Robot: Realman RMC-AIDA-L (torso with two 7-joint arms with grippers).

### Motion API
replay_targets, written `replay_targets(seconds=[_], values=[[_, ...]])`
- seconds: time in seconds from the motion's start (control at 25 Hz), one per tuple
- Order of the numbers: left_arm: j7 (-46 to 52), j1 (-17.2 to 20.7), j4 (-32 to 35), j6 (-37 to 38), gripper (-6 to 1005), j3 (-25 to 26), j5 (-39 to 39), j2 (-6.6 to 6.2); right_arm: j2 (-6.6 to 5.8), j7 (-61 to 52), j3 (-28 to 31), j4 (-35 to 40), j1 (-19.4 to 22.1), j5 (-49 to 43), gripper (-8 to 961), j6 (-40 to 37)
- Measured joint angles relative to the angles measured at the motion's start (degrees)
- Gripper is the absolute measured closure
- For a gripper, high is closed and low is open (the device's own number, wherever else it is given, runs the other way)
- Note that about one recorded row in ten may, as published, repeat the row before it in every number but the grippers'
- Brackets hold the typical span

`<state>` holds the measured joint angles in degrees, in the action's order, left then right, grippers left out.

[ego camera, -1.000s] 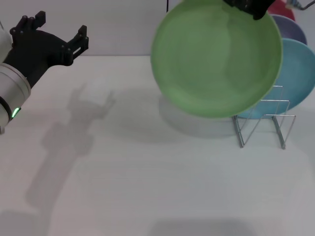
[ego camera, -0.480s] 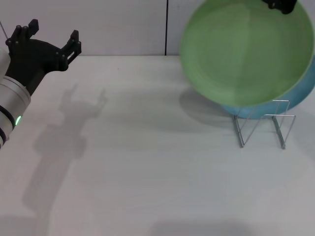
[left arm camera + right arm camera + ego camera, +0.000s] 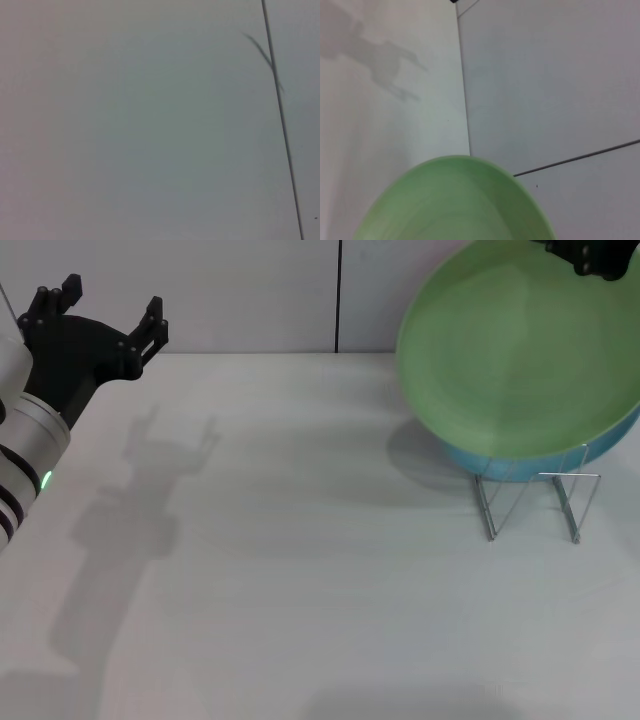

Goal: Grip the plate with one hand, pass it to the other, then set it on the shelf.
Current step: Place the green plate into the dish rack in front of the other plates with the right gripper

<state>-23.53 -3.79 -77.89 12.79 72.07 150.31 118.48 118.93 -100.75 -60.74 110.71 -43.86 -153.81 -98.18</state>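
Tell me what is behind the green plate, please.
Behind the green plate, held by the right hand, a light blue plate's lower edge shows in the wire rack. The rest is covered.

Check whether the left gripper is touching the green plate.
Apart. The head view shows the left gripper open at the far left, with bare table between it and the green plate held at its top rim by the right gripper.
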Motion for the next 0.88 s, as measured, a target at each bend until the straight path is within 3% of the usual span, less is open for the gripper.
replay_targets(seconds=[0.88], values=[[0.94, -2.48, 3.26, 0.83, 152, -0.75, 0.01, -0.04, -0.11, 6.95, -0.36, -2.21, 1.38, -1.39, 912, -0.76]])
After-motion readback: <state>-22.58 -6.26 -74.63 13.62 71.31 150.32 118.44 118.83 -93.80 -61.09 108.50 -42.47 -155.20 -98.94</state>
